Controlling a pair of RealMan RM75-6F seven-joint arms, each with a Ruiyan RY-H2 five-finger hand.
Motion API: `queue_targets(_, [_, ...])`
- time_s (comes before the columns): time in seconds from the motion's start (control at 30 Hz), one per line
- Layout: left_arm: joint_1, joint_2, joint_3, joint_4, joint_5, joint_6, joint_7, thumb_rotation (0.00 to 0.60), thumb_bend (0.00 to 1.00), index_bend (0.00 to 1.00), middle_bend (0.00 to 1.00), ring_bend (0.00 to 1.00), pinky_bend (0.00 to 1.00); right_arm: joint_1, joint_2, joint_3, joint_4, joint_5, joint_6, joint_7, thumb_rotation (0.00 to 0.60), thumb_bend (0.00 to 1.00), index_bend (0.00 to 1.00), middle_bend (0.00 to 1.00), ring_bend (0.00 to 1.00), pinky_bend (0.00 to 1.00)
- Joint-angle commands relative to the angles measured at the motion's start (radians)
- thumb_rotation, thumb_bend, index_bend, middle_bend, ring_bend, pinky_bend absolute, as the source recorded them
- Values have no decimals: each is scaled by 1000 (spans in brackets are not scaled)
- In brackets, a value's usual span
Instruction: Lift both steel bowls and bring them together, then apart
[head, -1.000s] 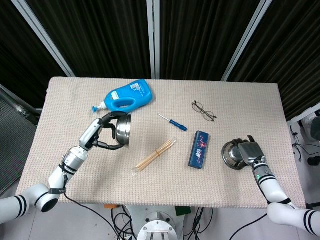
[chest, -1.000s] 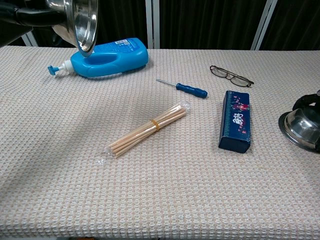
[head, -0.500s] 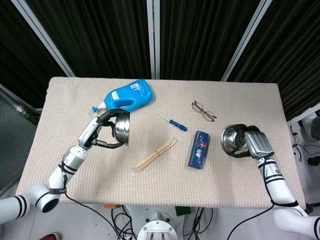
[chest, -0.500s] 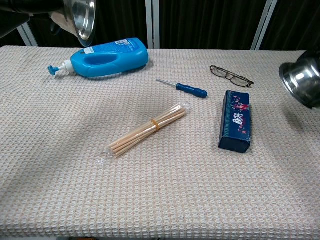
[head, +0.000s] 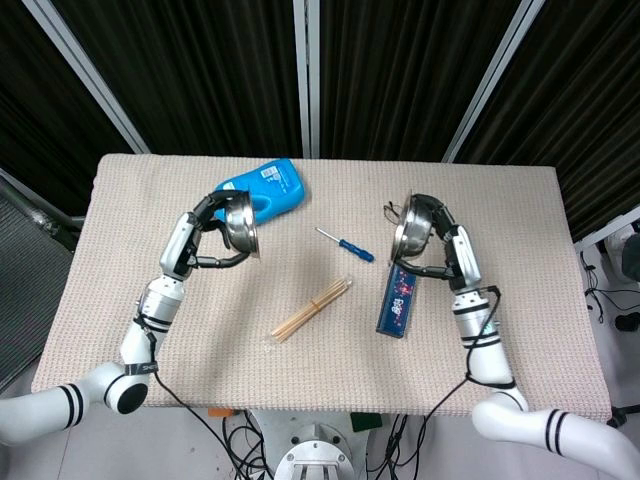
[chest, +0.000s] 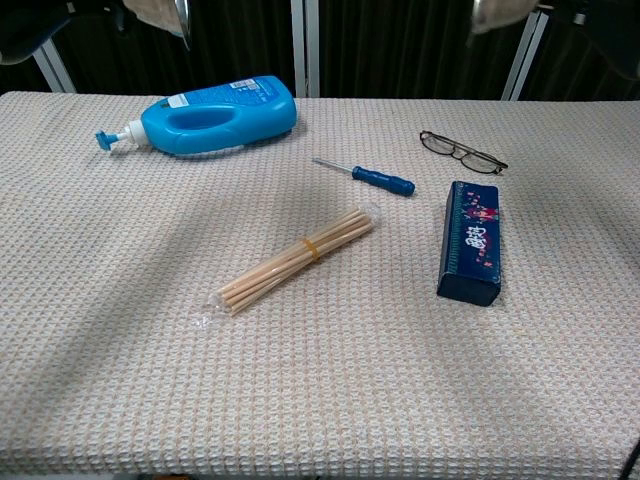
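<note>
In the head view both steel bowls hang in the air, tipped on their sides. My left hand (head: 205, 232) grips the left bowl (head: 240, 226) by its rim, above the table near the blue bottle. My right hand (head: 447, 247) grips the right bowl (head: 412, 227) over the glasses and the blue box. A wide gap separates the bowls, with the screwdriver below it. The chest view shows only the lowest edge of the left bowl (chest: 160, 14) and the right bowl (chest: 503, 12) at its top border.
On the beige cloth table (chest: 320, 400) lie a blue detergent bottle (chest: 205, 117), a blue-handled screwdriver (chest: 370, 177), glasses (chest: 460, 152), a dark blue box (chest: 472, 240) and a bundle of wooden sticks (chest: 292, 258).
My right hand has raised its bowl from the table's right side and carried it inward toward the middle. The left bowl has risen and edged forward.
</note>
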Motion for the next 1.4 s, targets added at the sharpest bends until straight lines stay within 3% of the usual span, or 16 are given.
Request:
queue_targets(0.03, [-12, -17, -18, -4, 9, -7, 4, 600, 189, 614, 588, 482, 664, 70, -71, 55, 60, 9, -58, 59, 600, 158, 699, 563, 500, 289])
queue_targets(0.33, [-59, -5, -49, -32, 24, -66, 33, 600, 194, 620, 594, 482, 665, 146, -113, 102, 128, 16, -110, 46, 600, 175, 699, 563, 501, 289])
queue_targets(0.8, [-172, -80, -137, -23, -51, -159, 135, 600, 201, 622, 596, 483, 664, 210, -161, 145, 128, 29, -149, 99, 600, 176, 700, 563, 499, 291])
queue_targets(1.1, [-205, -96, -160, -32, -75, -179, 200, 600, 204, 622, 596, 483, 664, 223, -144, 138, 115, 18, -186, 141, 600, 176, 699, 563, 497, 291])
queue_targets(1.4, [-154, -32, -177, -61, -93, -147, 188, 600, 204, 622, 596, 483, 664, 154, -88, 121, 89, 10, -130, 175, 600, 176, 699, 563, 497, 292])
